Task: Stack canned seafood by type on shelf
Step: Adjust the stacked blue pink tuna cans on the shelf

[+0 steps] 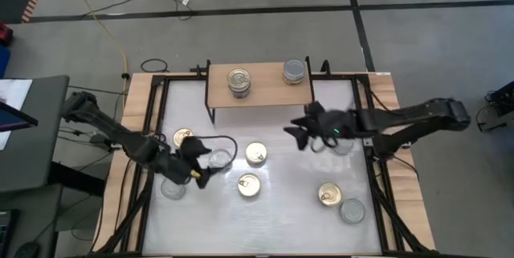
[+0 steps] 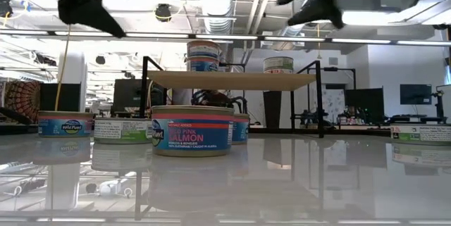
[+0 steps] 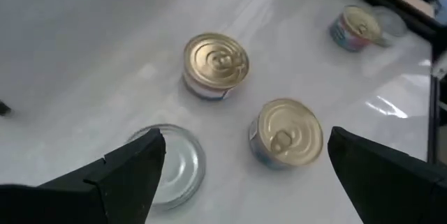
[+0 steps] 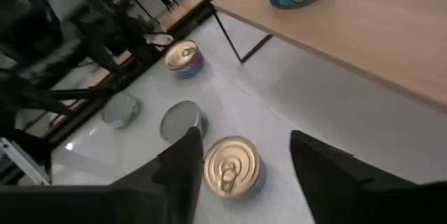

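Left gripper [image 1: 201,164] hovering wide open over worktop [image 1: 281,218] cans. Right gripper [image 1: 295,134] hanging empty, partly open, before shelf [image 1: 261,89]. Two-can stack [image 1: 238,81] and grey-lidded can [image 1: 295,71] sitting on shelf.

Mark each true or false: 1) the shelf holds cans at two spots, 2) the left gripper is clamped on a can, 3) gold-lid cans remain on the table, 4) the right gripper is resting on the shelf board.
1) True. The shelf carries a gold-lid stack and a silver-lid can.
2) False. The left gripper is open above the table, holding nothing.
3) True. For example the gold-lid cans and.
4) False. The right gripper hangs over the table in front of the shelf, empty.
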Motion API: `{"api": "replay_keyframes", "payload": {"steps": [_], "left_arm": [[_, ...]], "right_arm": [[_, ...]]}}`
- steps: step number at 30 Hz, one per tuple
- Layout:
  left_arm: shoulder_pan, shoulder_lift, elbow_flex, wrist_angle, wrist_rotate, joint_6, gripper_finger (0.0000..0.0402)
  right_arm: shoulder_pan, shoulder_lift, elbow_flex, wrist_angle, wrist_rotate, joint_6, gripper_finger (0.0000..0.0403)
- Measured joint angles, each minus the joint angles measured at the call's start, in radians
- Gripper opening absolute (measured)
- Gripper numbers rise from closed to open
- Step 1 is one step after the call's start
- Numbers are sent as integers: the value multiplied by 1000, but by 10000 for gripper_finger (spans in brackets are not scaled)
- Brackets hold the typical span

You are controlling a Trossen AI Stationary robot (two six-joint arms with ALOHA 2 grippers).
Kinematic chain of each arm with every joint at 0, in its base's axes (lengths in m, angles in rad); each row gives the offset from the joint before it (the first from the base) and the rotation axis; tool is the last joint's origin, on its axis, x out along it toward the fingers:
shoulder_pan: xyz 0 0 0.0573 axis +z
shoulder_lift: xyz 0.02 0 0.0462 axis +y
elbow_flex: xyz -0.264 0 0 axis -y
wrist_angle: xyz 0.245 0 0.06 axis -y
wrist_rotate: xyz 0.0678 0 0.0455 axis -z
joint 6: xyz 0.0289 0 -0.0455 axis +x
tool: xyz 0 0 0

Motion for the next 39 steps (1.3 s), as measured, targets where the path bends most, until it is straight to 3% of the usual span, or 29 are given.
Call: {"api": "replay_keyframes", "payload": {"steps": [7,13,19,25,31,39], "left_arm": [[77,-282,-64,-37,3,237,382],[141,-469,-119,-85,11,340,382],[159,-549,-133,-139,12,374,382],[159,-560,-133,-145,14,386,382],[159,-560,-133,-146,6,389,382],[159,-560,-133,-146,-37,388,382]], "right_arm": [[-195,290,258,-22,-200,-125,111],[-286,521,539,-156,-274,-249,15],[-349,701,766,-304,-253,-285,28],[-386,819,901,-424,-240,-317,10],[-391,874,969,-426,-210,-366,18],[-397,871,976,-248,-202,-534,19]]}}
